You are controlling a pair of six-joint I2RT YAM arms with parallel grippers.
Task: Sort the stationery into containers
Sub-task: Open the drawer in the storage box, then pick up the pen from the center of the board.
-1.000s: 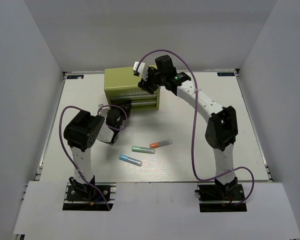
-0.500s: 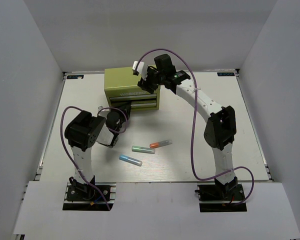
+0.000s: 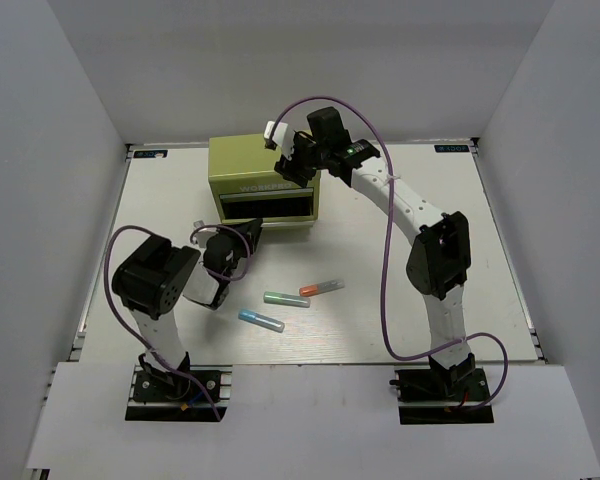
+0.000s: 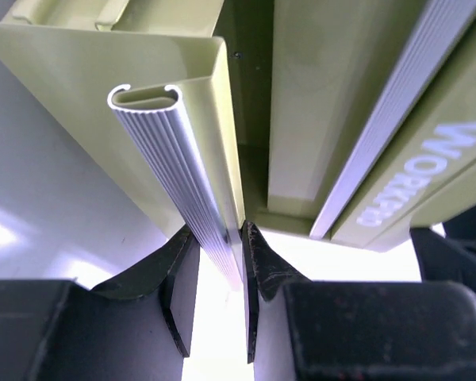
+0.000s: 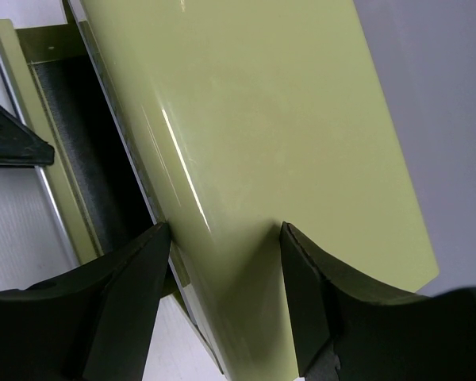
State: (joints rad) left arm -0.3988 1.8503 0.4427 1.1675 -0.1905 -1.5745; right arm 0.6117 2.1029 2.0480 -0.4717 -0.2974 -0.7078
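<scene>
The olive-green chest (image 3: 250, 165) stands at the back of the table. My left gripper (image 3: 242, 236) is shut on the ribbed silver handle (image 4: 192, 194) of a drawer that is pulled out, with its dark inside (image 3: 270, 205) showing. My right gripper (image 3: 288, 160) is partly open, and its fingers (image 5: 135, 278) straddle the front edge of the chest's top (image 5: 254, 119). The orange marker (image 3: 320, 288), green marker (image 3: 286, 298) and blue marker (image 3: 261, 320) lie on the table in front of the chest. The red pen and the dark pen are out of view.
White walls enclose the table (image 3: 420, 260) on three sides. The markers lie just right of my left arm (image 3: 155, 280). The right arm (image 3: 435, 250) arches over the table's right half, with a purple cable looping above it.
My left gripper has pulled back toward the near left with the handle in it, and the drawer has slid out, showing its dark inside. The right gripper stays on the chest's top.
</scene>
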